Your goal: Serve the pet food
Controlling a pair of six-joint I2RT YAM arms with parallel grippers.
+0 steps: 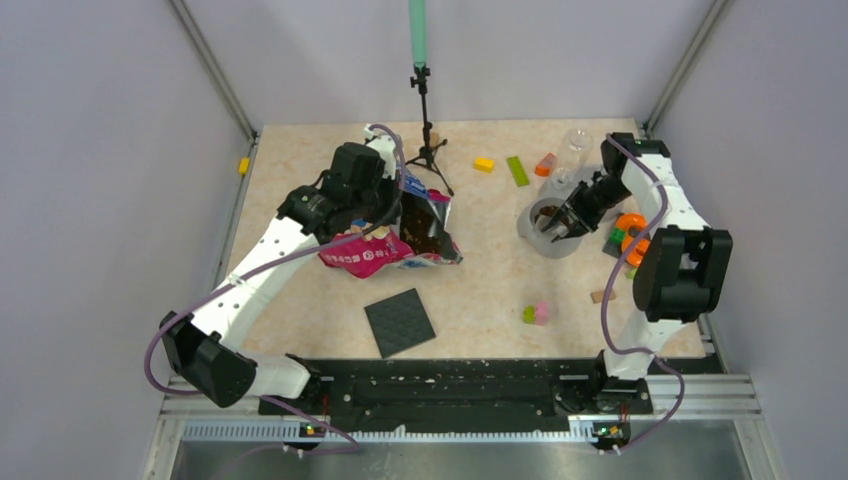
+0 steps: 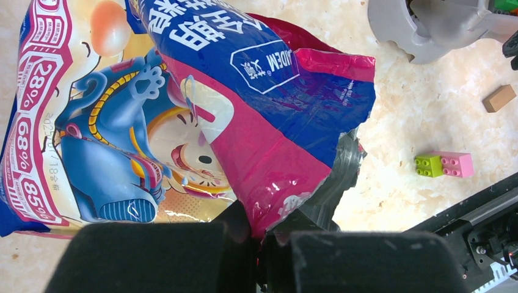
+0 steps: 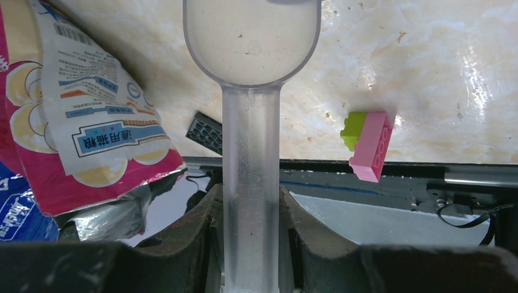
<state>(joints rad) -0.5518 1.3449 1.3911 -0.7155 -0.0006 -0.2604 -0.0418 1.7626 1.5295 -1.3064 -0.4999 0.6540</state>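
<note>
The glossy pink-and-blue pet food bag (image 1: 385, 250) lies left of centre with its dark torn mouth facing right. My left gripper (image 2: 262, 238) is shut on the bag's (image 2: 183, 110) torn pink edge. Brown pet food (image 1: 546, 211) shows inside the grey bowl (image 1: 533, 236) on the right. My right gripper (image 1: 562, 224) hovers over that bowl, shut on the handle of a clear plastic scoop (image 3: 251, 152). The scoop's cup (image 3: 251, 43) looks empty, with the table showing through it. In the left wrist view the bowl's rim (image 2: 397, 30) sits at the top right.
A small black tripod (image 1: 428, 120) stands at the back. A black square mat (image 1: 400, 322) lies near the front. Toy blocks are scattered around: yellow (image 1: 484, 164), green (image 1: 517, 171), orange (image 1: 545, 165), a green-pink pair (image 1: 536, 314). Orange toy rings (image 1: 631, 232) sit right of the bowl.
</note>
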